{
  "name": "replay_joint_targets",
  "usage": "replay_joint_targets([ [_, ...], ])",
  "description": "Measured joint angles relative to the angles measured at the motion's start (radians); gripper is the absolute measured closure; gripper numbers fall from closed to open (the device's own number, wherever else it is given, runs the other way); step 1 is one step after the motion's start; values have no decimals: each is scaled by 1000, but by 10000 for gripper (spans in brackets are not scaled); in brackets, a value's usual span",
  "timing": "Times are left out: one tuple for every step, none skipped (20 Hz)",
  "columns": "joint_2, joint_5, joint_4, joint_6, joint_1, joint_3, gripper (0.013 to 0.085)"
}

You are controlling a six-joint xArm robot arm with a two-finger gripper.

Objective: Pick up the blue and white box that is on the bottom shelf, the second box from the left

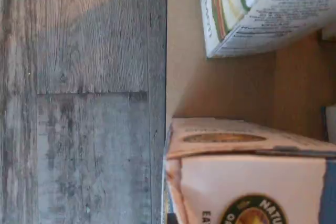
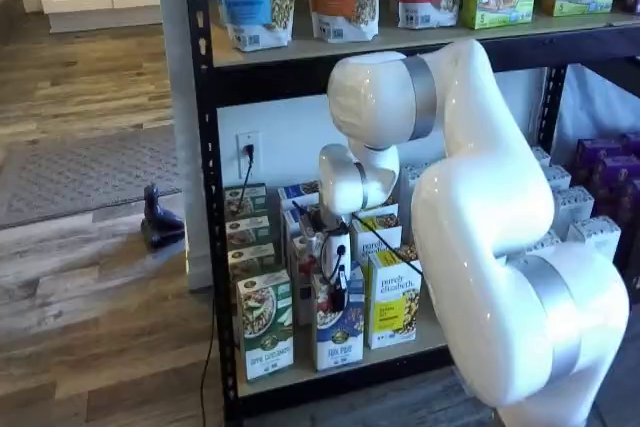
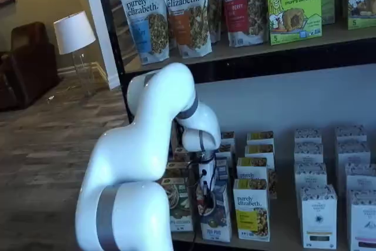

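Blue and white box (image 2: 339,332): front row of the bottom shelf (image 2: 300,372), lower centre of both shelf views, between green-and-white box (image 2: 265,325) and yellow box (image 2: 392,299). Gripper (image 2: 340,297): at the box's top; finger spacing cannot be told. Step: grasping. Next: confirm hold, lift straight out.
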Motion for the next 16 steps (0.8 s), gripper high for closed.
replay_joint_targets([
  [-3, -3, -2, 2, 0, 6, 450],
  [-7, -6, -4, 4, 1, 12, 450],
  [-12, -7, -4, 4, 1, 20, 450],
  [-16, -6, -2, 3, 1, 24, 450],
  [-22, -4, 1, 0, 1, 31, 450],
  [-28, -4, 4, -2, 1, 40, 450],
  [-36, -7, 3, -1, 2, 50, 450],
  [-44, -11, 3, 0, 2, 60, 450],
  [-49, -13, 4, -1, 3, 68, 450],
  [-56, -14, 5, -1, 3, 76, 450],
  [-63, -16, 6, -1, 4, 85, 450],
  [-69, -17, 6, -1, 4, 93, 450],
  [-76, -21, 4, 1, 5, 102, 450],
  [-82, -27, 0, 5, 6, 111, 450],
  [-85, -30, -3, 8, 6, 117, 450],
  [-89, -34, -7, 11, 6, 123, 450],
])
